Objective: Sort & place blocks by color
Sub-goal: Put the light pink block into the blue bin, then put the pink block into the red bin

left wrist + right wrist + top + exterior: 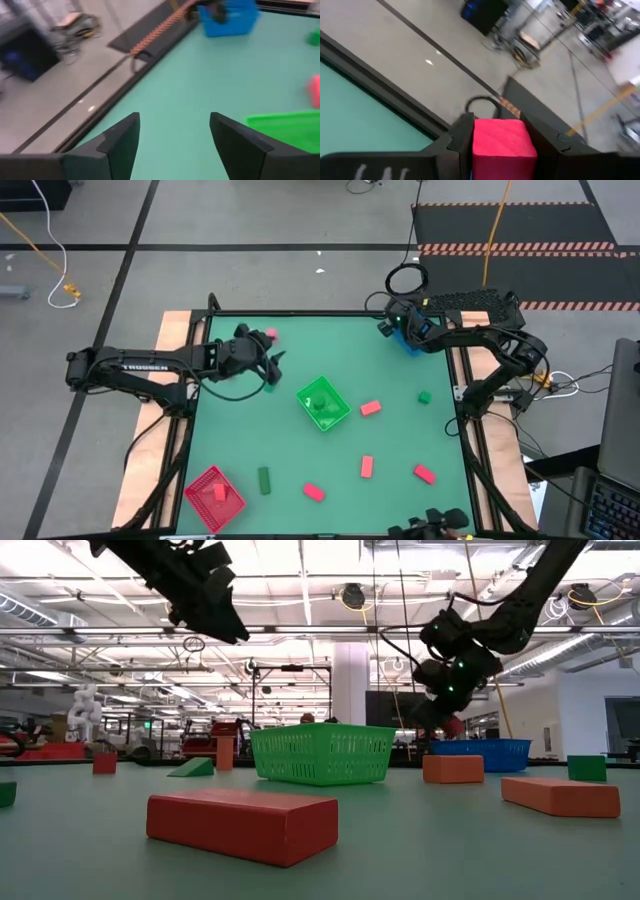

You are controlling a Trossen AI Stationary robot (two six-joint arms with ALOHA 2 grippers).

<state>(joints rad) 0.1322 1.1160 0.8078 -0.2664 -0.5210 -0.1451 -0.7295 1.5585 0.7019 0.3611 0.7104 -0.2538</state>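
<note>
between the right jaws (499, 150), a pink-red block (502, 147) sits pinched, fingers closed against its two sides; block's top face clear in the right wrist view. these jaws hang at the far right corner of the tabletop (330, 350), over the blue bin (408, 340); low view shows the gripper above the blue bin's rim.

left jaws (172, 145) spread wide, nothing between the fingers (120, 145), only bare green tabletop. they sit at the far left part of the tabletop, raised off the surface in the low view. ahead of them and to one side: edge of the green bin (323, 403). a small pink block (271, 333) shows just beside the left jaws in the high view; cannot tell whether it lies on the surface.

well apart from both jaws, loose blocks on the tabletop:
- red block (371, 408) just beside the green bin
- dark green block (424, 397) toward the right arm's side
- red block (367, 467), red block (424, 474), red block (314, 492) along the near half
- dark green block (264, 480) near the red bin (214, 498)

green bin holds green pieces; red bin, near left corner, holds a red one.
</note>
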